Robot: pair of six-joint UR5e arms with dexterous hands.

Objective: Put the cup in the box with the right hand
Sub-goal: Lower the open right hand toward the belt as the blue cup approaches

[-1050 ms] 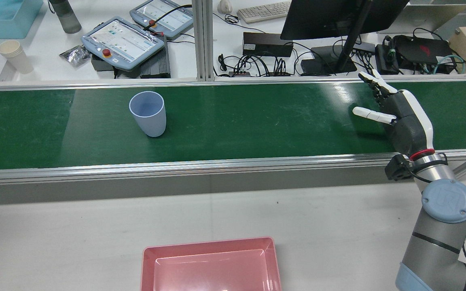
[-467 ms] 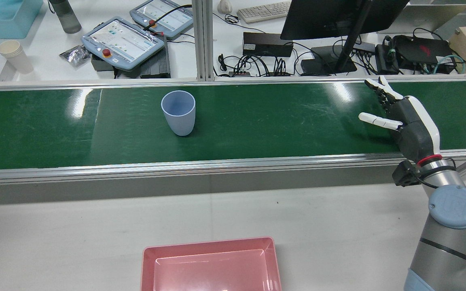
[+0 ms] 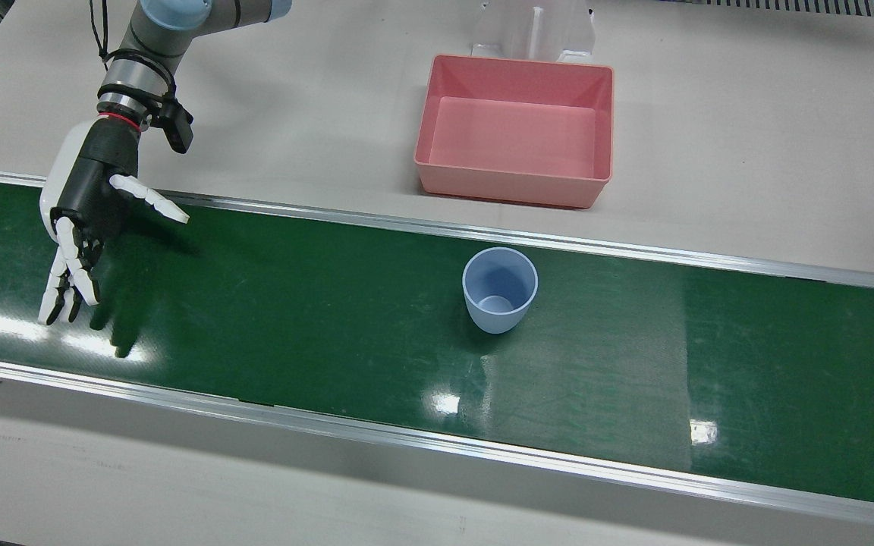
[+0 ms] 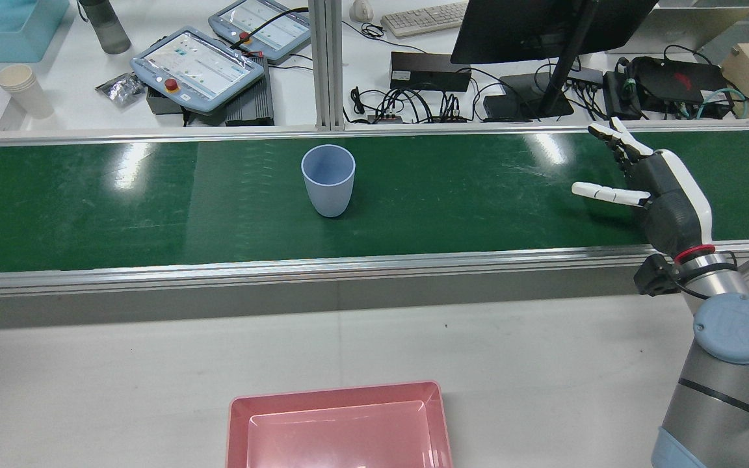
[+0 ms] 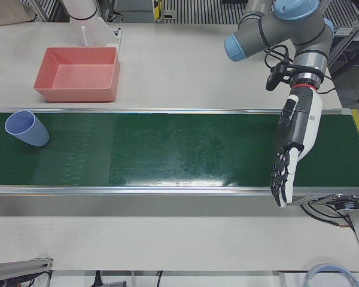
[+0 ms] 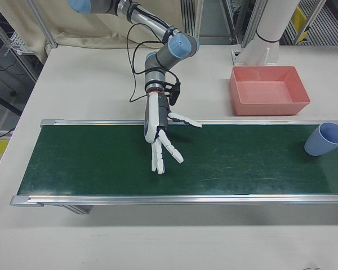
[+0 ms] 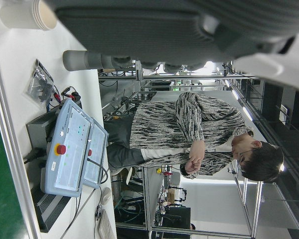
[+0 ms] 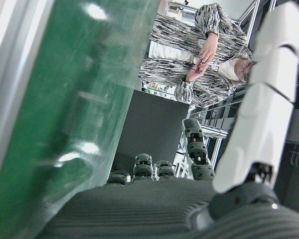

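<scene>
Green belt (image 4: 452,214) carries the cup (image 4: 328,180), well apart from the right hand (image 4: 664,195), which is held spread and empty. Nothing is grasped yet; the box (image 4: 339,422) is unfilled.

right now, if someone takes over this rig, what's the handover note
Right robot hand: open, holding nothing, fingers spread above the green belt at its right end in the rear view.
Left robot hand: open, empty, hanging over the belt's other end.
Cup: blue, upright, on the belt, well apart from both hands.
Box: pink, empty, on the table on the robot's side of the belt.
Done: nothing yet.
Left: grasp the cup with the right robot hand, carry it over the belt's edge, set it in the box.
</scene>
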